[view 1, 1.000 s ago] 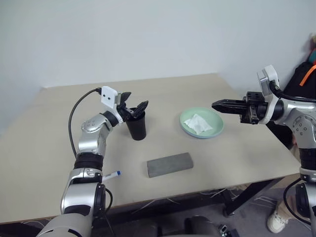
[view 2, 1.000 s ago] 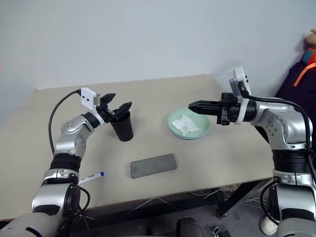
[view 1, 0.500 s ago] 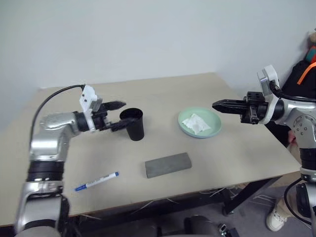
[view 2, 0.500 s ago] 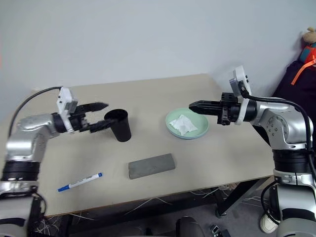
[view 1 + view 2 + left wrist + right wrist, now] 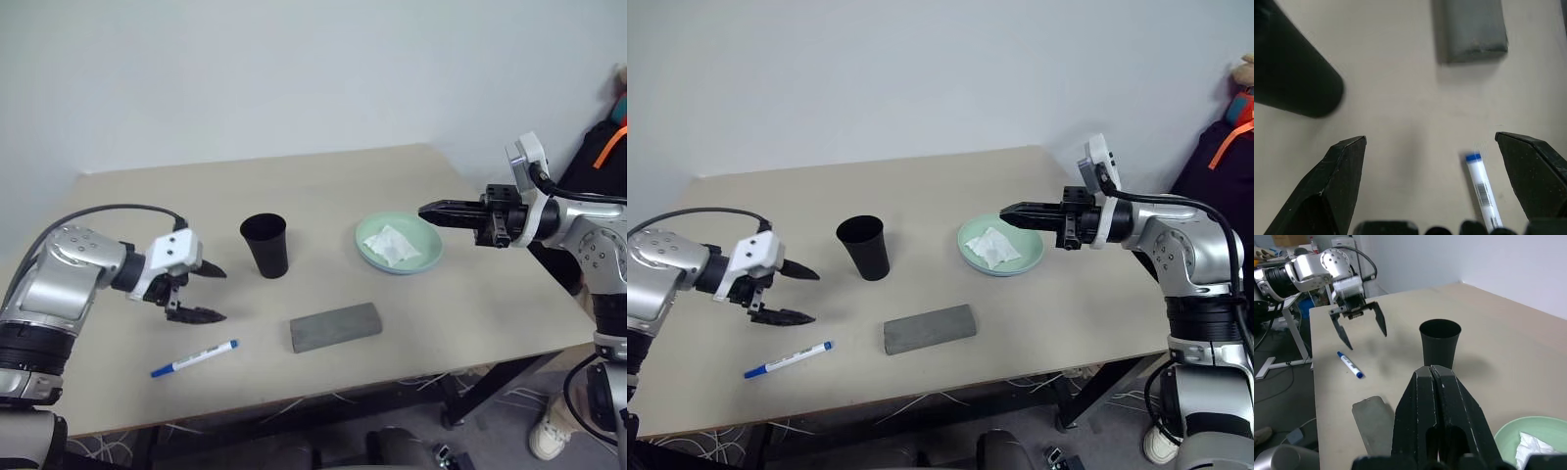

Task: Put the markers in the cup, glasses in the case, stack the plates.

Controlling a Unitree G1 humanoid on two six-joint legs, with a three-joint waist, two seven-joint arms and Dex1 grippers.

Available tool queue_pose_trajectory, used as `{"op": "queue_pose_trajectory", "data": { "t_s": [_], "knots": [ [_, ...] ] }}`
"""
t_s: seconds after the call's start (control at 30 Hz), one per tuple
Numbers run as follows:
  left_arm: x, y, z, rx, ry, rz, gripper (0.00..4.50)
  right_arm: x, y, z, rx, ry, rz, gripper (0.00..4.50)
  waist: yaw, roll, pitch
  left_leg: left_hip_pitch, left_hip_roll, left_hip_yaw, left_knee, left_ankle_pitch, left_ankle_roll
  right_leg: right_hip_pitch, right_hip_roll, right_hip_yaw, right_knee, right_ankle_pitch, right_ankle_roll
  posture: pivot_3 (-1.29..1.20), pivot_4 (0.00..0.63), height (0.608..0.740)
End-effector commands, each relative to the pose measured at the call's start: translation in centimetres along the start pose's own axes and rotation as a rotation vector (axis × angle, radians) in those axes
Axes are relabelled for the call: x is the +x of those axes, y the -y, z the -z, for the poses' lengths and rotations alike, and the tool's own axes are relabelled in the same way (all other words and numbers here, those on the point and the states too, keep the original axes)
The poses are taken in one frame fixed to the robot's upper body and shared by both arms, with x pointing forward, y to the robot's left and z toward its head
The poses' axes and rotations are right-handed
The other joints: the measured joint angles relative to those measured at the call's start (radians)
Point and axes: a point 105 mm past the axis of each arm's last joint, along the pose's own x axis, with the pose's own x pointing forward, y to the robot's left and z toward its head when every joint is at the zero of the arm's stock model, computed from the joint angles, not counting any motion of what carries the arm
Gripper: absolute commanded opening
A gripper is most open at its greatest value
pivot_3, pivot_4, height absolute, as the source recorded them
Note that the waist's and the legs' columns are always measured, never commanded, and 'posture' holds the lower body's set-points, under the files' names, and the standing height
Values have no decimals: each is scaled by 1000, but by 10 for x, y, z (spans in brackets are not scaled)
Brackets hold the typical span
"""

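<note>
marker flat on table, left gripper spread above, right gripper closed

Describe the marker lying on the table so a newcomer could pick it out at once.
Start at the beige table and find the tall black cup near its middle. Nearer the front edge, left of the flat grey case, lies the marker, below the open left gripper. It is the only slim white stick there, with a blue cap and blue print.
</note>
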Motion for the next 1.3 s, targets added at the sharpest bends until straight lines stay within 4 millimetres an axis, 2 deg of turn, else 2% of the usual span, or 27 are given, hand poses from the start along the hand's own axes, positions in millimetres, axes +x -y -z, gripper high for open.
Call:
{"op": "queue_pose_trajectory", "data": {
  "t_s": [0.03,0.43,1.13,1.23,1.3],
  "knots": [
    [4,4,0,62,-57,17,4483,-1,-2,-14,-50,24,-1,0,0,0,0,0,0,0,0,0,0,0,0,0,0,0,0,0,0,735],
    [27,33,15,106,-163,148,4483,-1,-3,-12,-47,19,4,0,0,0,0,0,1,0,0,0,0,0,0,0,0,0,0,0,0,735],
    [36,32,36,64,-268,111,4483,-1,-4,-11,-49,18,3,0,0,0,0,0,1,0,0,0,0,0,0,0,0,0,0,0,0,735],
    [36,32,39,58,-280,110,3904,-1,-4,-11,-49,17,2,0,1,0,0,0,1,0,0,0,0,0,0,-1,0,0,0,0,0,735],
    [36,33,40,53,-284,108,3229,-1,-4,-11,-49,17,1,0,1,0,0,0,1,0,0,0,0,0,0,-1,0,0,0,0,0,735]
  ]
}}
